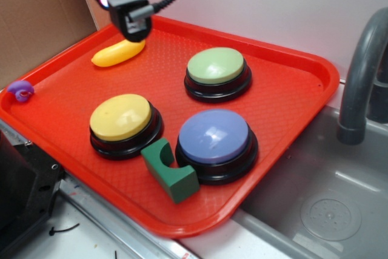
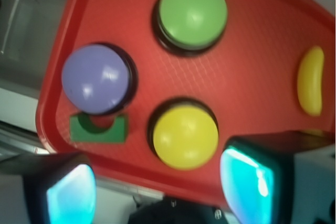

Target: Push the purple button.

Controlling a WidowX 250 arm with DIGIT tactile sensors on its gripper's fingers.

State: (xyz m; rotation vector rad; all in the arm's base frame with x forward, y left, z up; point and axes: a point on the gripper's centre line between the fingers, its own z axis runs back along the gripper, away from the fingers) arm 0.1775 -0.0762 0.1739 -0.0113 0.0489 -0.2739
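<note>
Gripper point(image 1: 134, 28) of mine hangs spread and empty above the tray near the yellow button; purple button point(image 1: 215, 139) sits well apart on the red tray point(image 1: 291, 71), touching a green block point(image 1: 170, 168), beside yellow button point(image 1: 121, 118) and green button point(image 1: 216, 67).

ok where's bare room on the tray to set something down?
Free: the right end of the red tray, past the green button, and the left strip between the banana and yellow button. Crowded: the front, where the green block sits against the purple button.
</note>
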